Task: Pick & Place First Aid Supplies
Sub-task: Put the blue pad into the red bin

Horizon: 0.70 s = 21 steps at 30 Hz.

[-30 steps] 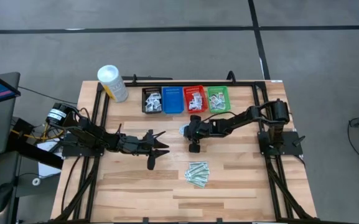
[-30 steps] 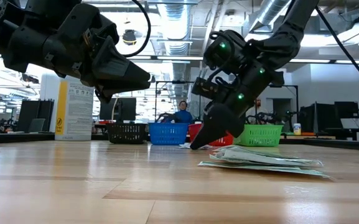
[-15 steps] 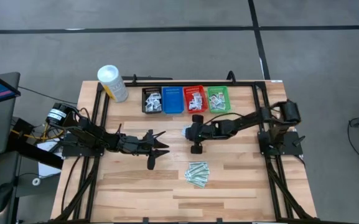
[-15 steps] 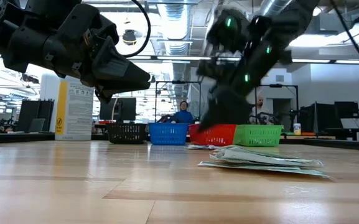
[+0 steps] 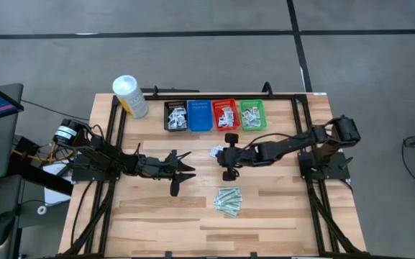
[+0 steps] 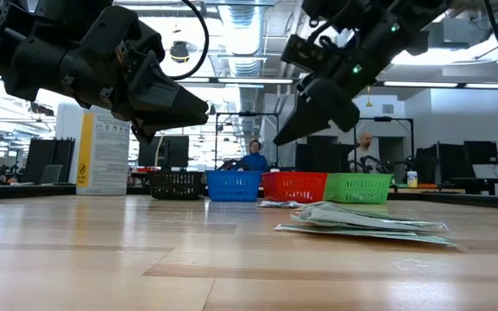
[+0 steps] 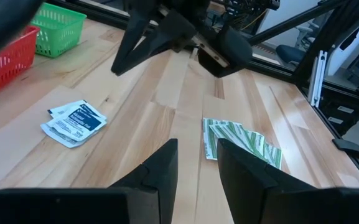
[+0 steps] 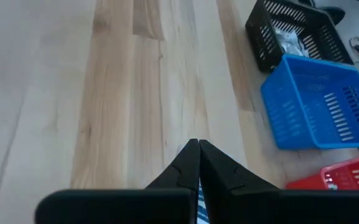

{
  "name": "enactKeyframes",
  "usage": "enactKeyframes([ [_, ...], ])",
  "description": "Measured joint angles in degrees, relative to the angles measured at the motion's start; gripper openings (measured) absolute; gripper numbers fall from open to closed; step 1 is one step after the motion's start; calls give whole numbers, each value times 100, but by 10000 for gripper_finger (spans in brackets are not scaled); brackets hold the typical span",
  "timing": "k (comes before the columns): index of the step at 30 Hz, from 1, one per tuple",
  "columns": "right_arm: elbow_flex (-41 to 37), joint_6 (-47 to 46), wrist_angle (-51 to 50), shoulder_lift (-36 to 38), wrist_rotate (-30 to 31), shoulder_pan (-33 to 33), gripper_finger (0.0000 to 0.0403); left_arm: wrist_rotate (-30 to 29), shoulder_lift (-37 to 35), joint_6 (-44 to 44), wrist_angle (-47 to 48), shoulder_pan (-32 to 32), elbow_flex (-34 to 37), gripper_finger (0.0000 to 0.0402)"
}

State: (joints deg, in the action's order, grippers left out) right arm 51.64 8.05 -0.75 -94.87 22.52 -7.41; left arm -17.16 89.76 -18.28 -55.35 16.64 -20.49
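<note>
Of the first aid supplies, a few white packets point(image 5: 214, 151) point(image 7: 73, 122) lie flat on the table before the baskets, and a pile of pale-green strips point(image 5: 228, 200) point(image 7: 241, 140) lies nearer the front. My right gripper point(image 5: 221, 154) point(image 6: 280, 140) hangs shut above the white packets, slanting down toward the table's left. Nothing shows at its tips. My left gripper point(image 5: 184, 173) point(image 7: 198, 163) waits open above the table at mid-left, pointing toward the strips.
Black point(image 5: 175, 115), blue point(image 5: 199, 115), red point(image 5: 226, 114) and green point(image 5: 252, 114) mesh baskets stand in a row at the far edge, some with packets inside. A tall white tub point(image 5: 129, 96) stands at the far left corner. Bare wood lies along the front.
My right gripper has risen from the white packets on the table to well above them, tipping flatter and staying shut. The packets have stayed on the table.
</note>
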Motion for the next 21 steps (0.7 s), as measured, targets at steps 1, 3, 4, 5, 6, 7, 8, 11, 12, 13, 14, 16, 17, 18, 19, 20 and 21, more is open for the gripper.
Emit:
enactKeyframes([
  [1, 4, 0, 7, -32, 0, 13, 2, 1, 0, 0, 0, 0, 0, 112],
  [3, 4, 0, 23, -158, -2, 56, 5, 1, 0, 0, 0, 0, 0, 112],
  [4, 4, 0, 29, -220, -5, 74, 8, 1, 0, 0, 0, 0, 0, 112],
  [5, 4, -2, 38, -284, -3, 94, 13, -1, 0, 0, 0, 0, 0, 112],
  [6, 4, -4, 108, -359, 2, 129, 18, 1, 0, 0, 0, 0, 0, 112],
  [7, 4, -7, 167, -430, 2, 156, 24, 0, 0, 0, 0, 0, 0, 112],
  [8, 4, -17, 229, -510, 4, 181, 31, 1, 0, -1, 0, 0, 0, 112],
  [11, 4, -8, 482, -755, 5, 261, 57, -1, 0, 0, 0, 0, 0, 112],
  [12, 4, 0, 556, -817, 4, 285, 66, 1, 0, 0, 0, 0, 0, 112],
  [13, 4, 3, 627, -879, 4, 305, 75, 1, 0, 0, 0, 0, 0, 112],
  [14, 6, 2, 661, -943, 4, 327, 83, 0, 0, 0, 0, 0, 0, 112],
  [16, 6, 0, 658, -1075, 3, 393, 100, -1, 0, 0, 0, 0, 0, 112],
  [17, 6, 0, 675, -1148, 2, 423, 108, -1, 0, 0, 0, 0, 0, 112],
  [18, 6, -13, 675, -1213, 2, 456, 115, 1, 0, 0, 0, 0, 0, 112],
  [19, 6, -50, 676, -1274, -2, 488, 123, 1, 0, 0, 0, 0, 0, 112],
  [20, 6, -111, 692, -1351, -2, 524, 130, 0, 0, 0, 0, 0, 2, 112],
  [21, 13, -207, 730, -1433, 3, 561, 136, 0, 0, 0, 0, 0, 2, 112],
])
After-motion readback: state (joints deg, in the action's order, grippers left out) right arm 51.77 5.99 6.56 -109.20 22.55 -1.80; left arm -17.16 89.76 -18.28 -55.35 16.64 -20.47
